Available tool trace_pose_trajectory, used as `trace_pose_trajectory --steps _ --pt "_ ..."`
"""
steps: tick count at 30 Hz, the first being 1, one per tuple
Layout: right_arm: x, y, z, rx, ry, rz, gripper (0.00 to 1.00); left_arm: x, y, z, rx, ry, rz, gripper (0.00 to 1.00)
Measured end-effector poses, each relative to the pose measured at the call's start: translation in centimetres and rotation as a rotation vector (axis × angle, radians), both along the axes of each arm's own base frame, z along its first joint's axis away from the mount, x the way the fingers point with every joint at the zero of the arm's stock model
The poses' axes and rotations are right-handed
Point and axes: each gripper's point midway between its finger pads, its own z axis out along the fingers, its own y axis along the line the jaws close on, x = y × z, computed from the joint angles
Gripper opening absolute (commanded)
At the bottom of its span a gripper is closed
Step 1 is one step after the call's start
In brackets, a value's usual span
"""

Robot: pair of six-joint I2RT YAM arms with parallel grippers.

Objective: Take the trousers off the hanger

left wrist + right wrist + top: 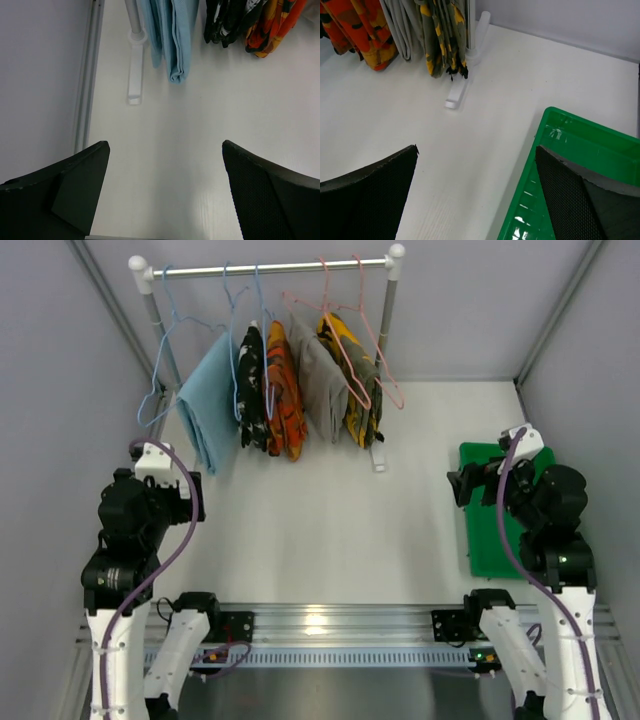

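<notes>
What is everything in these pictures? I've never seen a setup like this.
rail: one, white posts and metal bar, far end of the table
blue hangers: about three, blue, left part of the rail
pink hanger: one, pink, carrying the trousers; another pink one carries the grey garment to its left
light blue garment: one, light blue, leftmost on the rail
black patterned garment: one, black and white, next along
orange-and-black garment: one, orange and black, middle
grey garment: one, grey, right of middle
trousers: one, yellow, olive and black camouflage, rightmost
tray: one, green, right side of the table
table: one, white
left claw: one, black, open, over bare table
right claw: one, black, open, at the tray's edge
</notes>
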Motion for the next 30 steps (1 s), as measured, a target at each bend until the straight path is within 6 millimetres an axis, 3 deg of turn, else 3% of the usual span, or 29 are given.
trace_pose_trajectory --steps 9,14,18,21,26,30 --pt "1.1 1.0 1.7 0.069 0.045 0.03 0.99 -1.1 1.5 0.9 0.04 -0.049 0.073 0.99" --pt "2.7 2.6 4.8 0.155 0.07 0.095 1.0 -1.2 1.5 1.2 -0.005 -0.064 0.101 0.99" --pt "5.8 4.2 9.0 0.245 0.087 0.194 1.0 -0.2 0.5 2.0 -0.058 -0.055 0.076 0.99" --pt "8.8 4.8 10.8 0.335 0.127 0.269 0.96 1.0 -1.0 2.8 -0.114 -0.039 0.015 0.99" --pt "12.8 6.9 11.3 0.571 0.258 0.416 0.79 2.8 -3.5 3.6 -0.211 -0.001 -0.08 0.99" --pt "15.9 8.9 11.1 0.732 0.351 0.51 0.73 4.0 -4.8 4.2 -0.264 0.025 -0.128 0.99"
